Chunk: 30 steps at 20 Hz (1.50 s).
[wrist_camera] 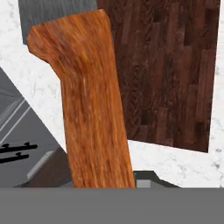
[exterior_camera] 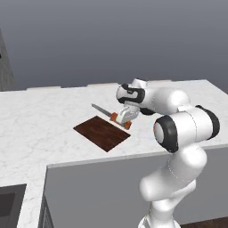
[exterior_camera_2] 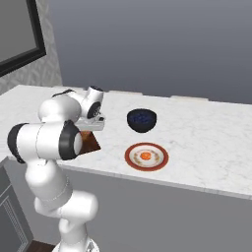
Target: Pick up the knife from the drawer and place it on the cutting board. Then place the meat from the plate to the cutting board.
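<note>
Spreading across both base views, the white marble counter carries everything. The cutting board lies flat near its front edge — dark reddish-brown wood, bare on top. Further right in the right base view sits the plate with the meat at its middle, and a dark bowl just behind it. The gripper hangs above the board's far corner, clamped on the knife by its orange handle — the grey blade points away over the counter, clear of the board's surface.
</note>
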Available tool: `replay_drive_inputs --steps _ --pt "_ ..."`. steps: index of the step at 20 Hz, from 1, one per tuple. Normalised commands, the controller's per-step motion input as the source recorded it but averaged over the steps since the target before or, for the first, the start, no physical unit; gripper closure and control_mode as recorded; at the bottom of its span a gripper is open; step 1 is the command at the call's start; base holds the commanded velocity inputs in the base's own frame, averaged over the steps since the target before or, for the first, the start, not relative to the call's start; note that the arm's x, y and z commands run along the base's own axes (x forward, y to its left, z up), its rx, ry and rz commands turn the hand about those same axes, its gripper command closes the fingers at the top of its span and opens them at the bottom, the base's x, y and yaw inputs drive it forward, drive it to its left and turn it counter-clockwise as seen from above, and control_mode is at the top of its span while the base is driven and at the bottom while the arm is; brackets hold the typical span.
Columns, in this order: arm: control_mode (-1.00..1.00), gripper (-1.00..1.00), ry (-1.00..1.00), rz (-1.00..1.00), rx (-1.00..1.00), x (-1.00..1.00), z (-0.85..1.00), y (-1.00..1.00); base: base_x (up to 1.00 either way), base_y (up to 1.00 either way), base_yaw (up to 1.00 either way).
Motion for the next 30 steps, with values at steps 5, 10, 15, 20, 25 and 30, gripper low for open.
replay_drive_inputs --steps 5,10,15,20,25,30 --pt "-1.0 1.0 0.07 0.0 0.0 0.48 -0.36 0.27 0.0 0.0 0.0" --pt "-1.0 1.0 0.03 0.0 -0.01 0.37 -0.34 0.19 0.0 0.0 0.0" --pt "-1.0 1.0 0.04 0.0 0.0 0.23 -0.38 0.01 0.0 0.0 0.0" --pt "-1.0 1.0 0.05 0.0 0.0 0.11 -0.41 0.0 0.0 0.0 0.0" --pt "-1.0 1.0 0.04 0.0 0.0 0.06 -0.43 0.05 0.0 0.0 0.0" --pt "-1.0 -1.0 0.03 0.0 0.0 0.08 -0.27 0.05 0.0 0.0 0.0"
